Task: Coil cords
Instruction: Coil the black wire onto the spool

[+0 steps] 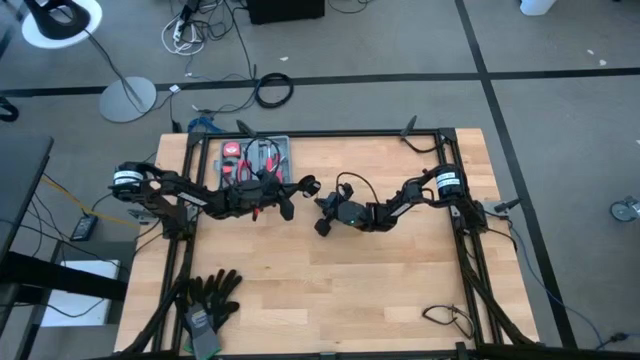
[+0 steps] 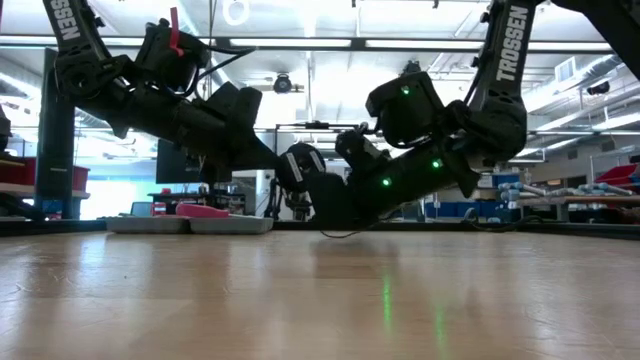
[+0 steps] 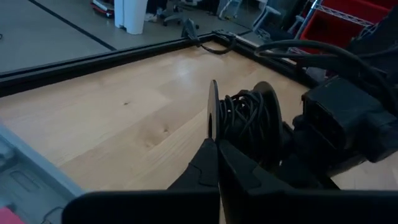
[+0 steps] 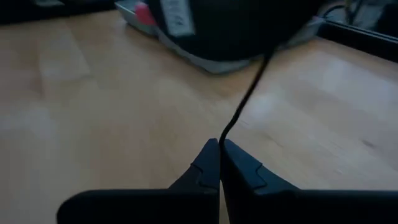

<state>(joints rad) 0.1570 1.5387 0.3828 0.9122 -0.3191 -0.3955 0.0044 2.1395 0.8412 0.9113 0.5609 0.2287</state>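
The cords are a thin black wire wound on a small round black spool (image 3: 245, 118) with two thin discs. My left gripper (image 3: 217, 144), reaching in from the table's left, is shut on the spool. My right gripper (image 4: 220, 144), reaching in from the right and close to the table, is shut on a free strand of the wire (image 4: 245, 93), which runs up to the dark spool (image 4: 230, 25). In the low view both grippers meet at the centre (image 2: 320, 195). My left gripper pinches the rim of the spool's nearer disc (image 3: 212, 124) between its two fingertips, coming almost level from the table's left. The spool stands on edge beyond the fingers, lifted clear of the table. My right gripper pinches a single strand of wire (image 4: 221, 134) between its fingertips, slanting down from the table's right. The strand runs from the fingers up to the spool, nearly straight.
A grey tray (image 1: 285, 148) with red-handled tools sits at the far left. Black gloves (image 1: 212, 298) lie at the near left corner, and a small cable (image 1: 445, 317) lies near the near right corner. Bare wood spans the near half.
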